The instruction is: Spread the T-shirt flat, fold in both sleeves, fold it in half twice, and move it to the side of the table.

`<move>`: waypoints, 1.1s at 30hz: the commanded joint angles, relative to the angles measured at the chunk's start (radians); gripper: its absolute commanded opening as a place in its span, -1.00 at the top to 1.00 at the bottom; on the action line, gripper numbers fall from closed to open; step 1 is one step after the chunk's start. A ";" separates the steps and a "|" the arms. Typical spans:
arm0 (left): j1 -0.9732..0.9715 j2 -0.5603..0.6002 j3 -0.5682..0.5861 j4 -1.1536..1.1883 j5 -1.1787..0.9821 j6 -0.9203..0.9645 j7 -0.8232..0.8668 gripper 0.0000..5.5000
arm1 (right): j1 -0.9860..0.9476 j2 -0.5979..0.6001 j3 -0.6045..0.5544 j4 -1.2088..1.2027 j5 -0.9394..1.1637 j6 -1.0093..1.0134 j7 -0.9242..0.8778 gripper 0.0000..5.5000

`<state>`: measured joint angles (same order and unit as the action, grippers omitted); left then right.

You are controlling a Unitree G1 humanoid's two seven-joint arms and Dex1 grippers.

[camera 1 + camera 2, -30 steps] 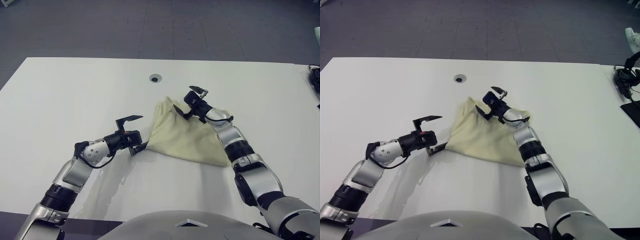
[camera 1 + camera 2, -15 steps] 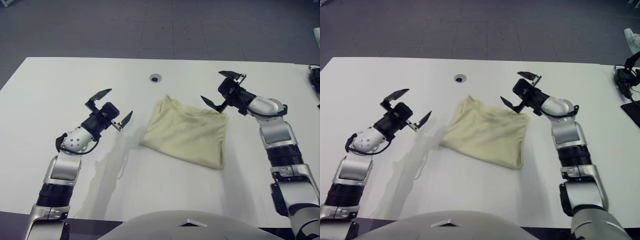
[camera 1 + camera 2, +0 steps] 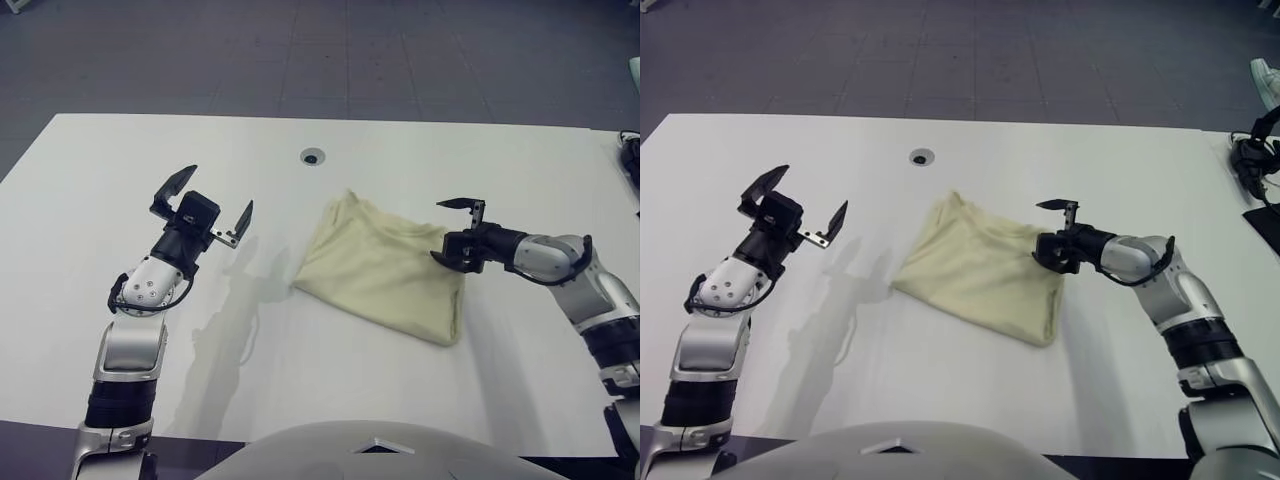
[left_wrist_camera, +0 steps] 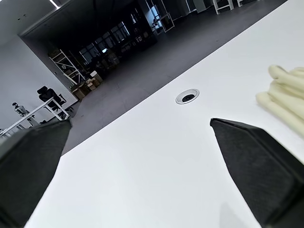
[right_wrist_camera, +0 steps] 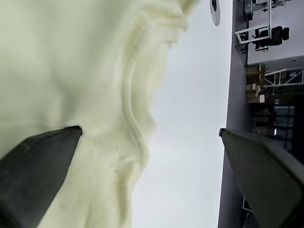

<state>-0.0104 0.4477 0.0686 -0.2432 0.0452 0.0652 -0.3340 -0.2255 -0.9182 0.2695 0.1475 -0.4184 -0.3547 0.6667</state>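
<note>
At the right edge of the folded cloth, the right claw (image 3: 451,232) stands wide, its two dark fingers (image 5: 38,164) spread well apart: one is raised above the fabric, the other is low at the far-right corner of the T-shirt (image 3: 380,270). Whether that lower finger presses on the cloth cannot be told. It grips nothing, and its arm reaches in low from the right side. In the right wrist view one finger lies over the pale fabric and its rolled hem, the other over bare white surface. The T-shirt is pale yellow and folded into a compact, roughly four-sided packet. It lies flat on the white tabletop (image 3: 120,160) near the middle, a little to the right, with its thicker bunched edge toward the far side. Well apart to the left, the left claw (image 3: 215,192) is held up above the tabletop, also spread wide and holding nothing. Its fingers (image 4: 256,166) point toward the far side. Beyond the shirt, to its far left, a small round cable hole (image 3: 312,156) is set in the tabletop.
</note>
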 commanded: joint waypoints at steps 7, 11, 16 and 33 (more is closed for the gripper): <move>0.049 0.001 -0.045 -0.073 0.025 0.018 -0.015 -0.96 | 0.392 -0.191 0.031 -0.658 0.251 0.274 0.333 -0.96; 0.058 0.017 -0.077 -0.085 0.021 0.020 -0.055 -0.96 | 0.299 -0.081 0.031 -0.798 0.383 0.481 0.337 -0.96; 0.066 0.018 -0.126 -0.104 0.028 0.021 -0.090 -0.96 | 0.201 0.009 -0.038 -0.827 0.442 0.626 0.281 -0.96; 0.117 0.146 -0.428 -0.076 0.059 -0.006 -0.416 -0.96 | 0.087 0.171 0.042 -0.325 0.229 0.440 0.078 -0.96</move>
<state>0.1228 0.5736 -0.3366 -0.3333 0.0784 0.0697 -0.7268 -0.0976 -0.7904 0.2816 -0.3038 -0.1327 0.1436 0.8012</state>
